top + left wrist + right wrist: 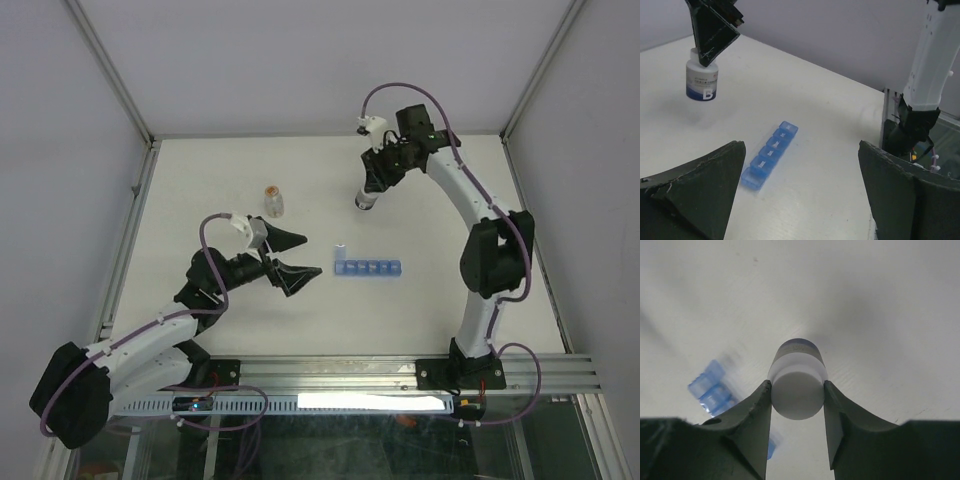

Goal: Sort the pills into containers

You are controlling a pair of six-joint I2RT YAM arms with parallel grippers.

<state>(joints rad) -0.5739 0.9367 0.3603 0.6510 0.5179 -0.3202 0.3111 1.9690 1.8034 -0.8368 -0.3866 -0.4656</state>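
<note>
Gripper on the left (308, 257), wide open and empty, is nearest the narrow blue plastic box strip (368, 269) lying sideways to its right; right gripper (797, 386) pinches a white round bottle (796, 397).

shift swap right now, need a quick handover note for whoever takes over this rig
Right gripper: shut on the top of the white pill bottle, which is held in the air above the far part of the table.
Left gripper: open, empty, just left of the blue pill organizer.
Small clear vial with orange cap: upright, untouched, left of the bottle.
Done: bottle gripped. No pills visible in the organizer or loose on the table.
Left: probably open the bottle, get the pills out and sort them into the compartments.
</note>
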